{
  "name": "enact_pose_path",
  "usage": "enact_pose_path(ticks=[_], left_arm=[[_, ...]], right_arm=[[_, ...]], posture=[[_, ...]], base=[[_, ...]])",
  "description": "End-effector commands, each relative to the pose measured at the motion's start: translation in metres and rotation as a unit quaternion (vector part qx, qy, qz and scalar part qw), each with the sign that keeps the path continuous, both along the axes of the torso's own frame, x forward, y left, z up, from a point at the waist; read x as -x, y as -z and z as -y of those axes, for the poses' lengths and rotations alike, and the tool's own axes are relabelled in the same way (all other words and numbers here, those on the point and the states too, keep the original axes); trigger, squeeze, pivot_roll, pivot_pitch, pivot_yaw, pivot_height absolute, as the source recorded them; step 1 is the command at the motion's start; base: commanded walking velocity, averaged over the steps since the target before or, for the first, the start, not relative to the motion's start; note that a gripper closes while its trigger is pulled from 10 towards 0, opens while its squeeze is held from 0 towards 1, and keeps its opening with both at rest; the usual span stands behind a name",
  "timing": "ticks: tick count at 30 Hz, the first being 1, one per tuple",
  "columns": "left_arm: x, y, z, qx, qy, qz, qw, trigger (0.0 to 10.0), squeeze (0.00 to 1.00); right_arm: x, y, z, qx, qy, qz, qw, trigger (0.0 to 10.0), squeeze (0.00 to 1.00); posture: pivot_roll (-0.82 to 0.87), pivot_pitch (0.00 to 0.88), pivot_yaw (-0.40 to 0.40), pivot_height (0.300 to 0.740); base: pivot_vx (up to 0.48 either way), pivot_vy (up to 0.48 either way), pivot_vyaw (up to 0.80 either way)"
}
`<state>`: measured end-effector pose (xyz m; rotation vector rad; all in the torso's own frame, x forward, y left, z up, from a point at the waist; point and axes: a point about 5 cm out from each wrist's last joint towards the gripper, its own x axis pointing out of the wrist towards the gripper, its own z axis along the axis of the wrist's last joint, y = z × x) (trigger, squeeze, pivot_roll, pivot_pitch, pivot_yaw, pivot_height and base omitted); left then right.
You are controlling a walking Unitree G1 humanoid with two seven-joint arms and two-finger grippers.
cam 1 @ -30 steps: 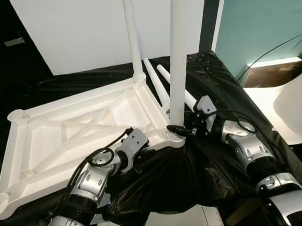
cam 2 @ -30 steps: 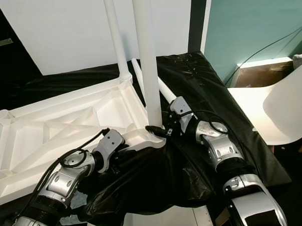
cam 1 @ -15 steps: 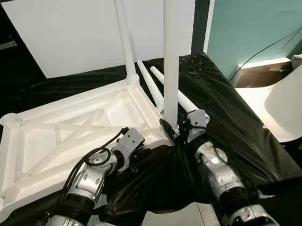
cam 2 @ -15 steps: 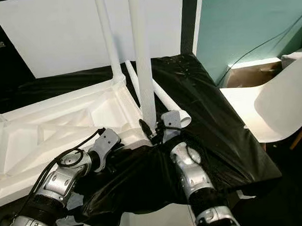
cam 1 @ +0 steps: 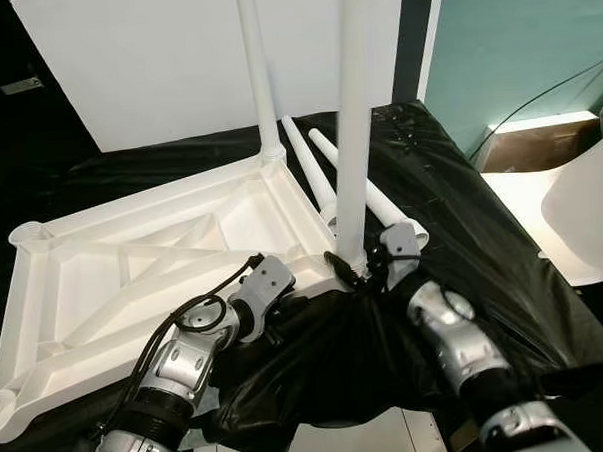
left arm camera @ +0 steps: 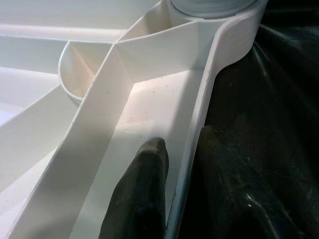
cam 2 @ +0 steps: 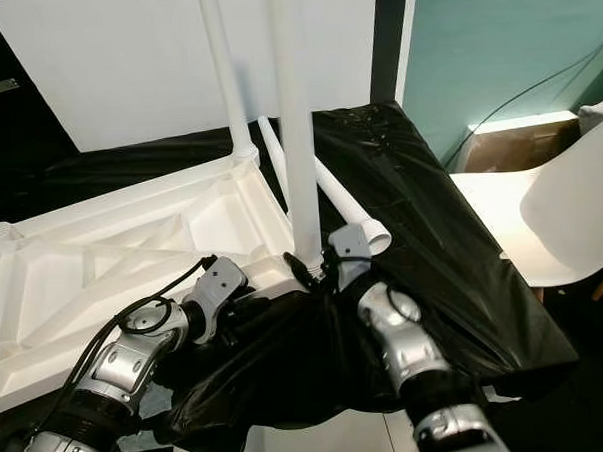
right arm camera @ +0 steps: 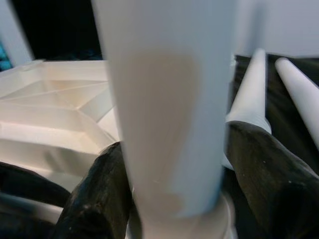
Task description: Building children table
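Trouble is possible: the leg, stood in a corner of the upturned table top on the black sheet, is straddled low by the right gripper. The rim is pinched by the left gripper. If the rim slips, the leg may be tipped.

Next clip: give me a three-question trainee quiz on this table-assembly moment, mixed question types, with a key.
1. True or false: two white plastic table legs lie loose on the black plastic sheet.
2. How many legs stand upright in the upturned white plastic tabletop?
3. The right gripper straddles: A) the near upright leg B) a chair C) a cable.

Key: 1 true; 2 two; 3 A.
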<state>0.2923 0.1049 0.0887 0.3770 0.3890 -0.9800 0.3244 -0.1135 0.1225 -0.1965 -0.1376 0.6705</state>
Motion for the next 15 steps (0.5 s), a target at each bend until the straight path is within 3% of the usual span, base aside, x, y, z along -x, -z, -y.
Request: enact_pose_path(ticks=[1,7,8,9,12,15], left_arm=[[0.018,0.036,0.001,-0.032,0.020,-0.085,0.996,10.0,0.00],[0.016,0.034,0.004,-0.029,0.022,-0.081,0.996,10.0,0.00],[0.017,0.034,0.004,-0.029,0.022,-0.081,0.996,10.0,0.00],[0.017,0.034,0.004,-0.029,0.022,-0.081,0.996,10.0,0.00],[0.017,0.035,0.003,-0.029,0.021,-0.081,0.996,10.0,0.00],[0.017,0.034,0.003,-0.029,0.019,-0.080,0.996,10.0,0.00]], right_arm=[[-0.008,-0.009,0.009,0.012,-0.012,0.014,1.000,10.0,0.00],[-0.020,-0.028,0.014,0.041,-0.046,0.023,0.998,10.0,0.00],[-0.020,-0.027,0.013,0.046,-0.057,0.013,0.997,1.9,0.00],[-0.017,-0.023,0.013,0.056,-0.071,0.009,0.996,0.0,0.00],[-0.014,-0.018,0.013,0.058,-0.086,-0.004,0.995,0.0,0.00],[-0.008,-0.004,0.009,0.029,-0.074,-0.038,0.996,0.0,0.00]], posture=[[-0.05,0.000,0.044,0.740],[-0.05,0.000,0.040,0.740],[-0.05,0.000,0.038,0.740],[-0.05,0.000,0.038,0.740],[-0.04,0.000,0.036,0.740],[-0.04,0.000,0.028,0.740]], base=[[0.000,0.000,0.00],[0.000,0.000,0.00],[0.000,0.000,0.00],[0.000,0.000,0.00],[0.000,0.000,0.00],[0.000,0.000,0.00]])
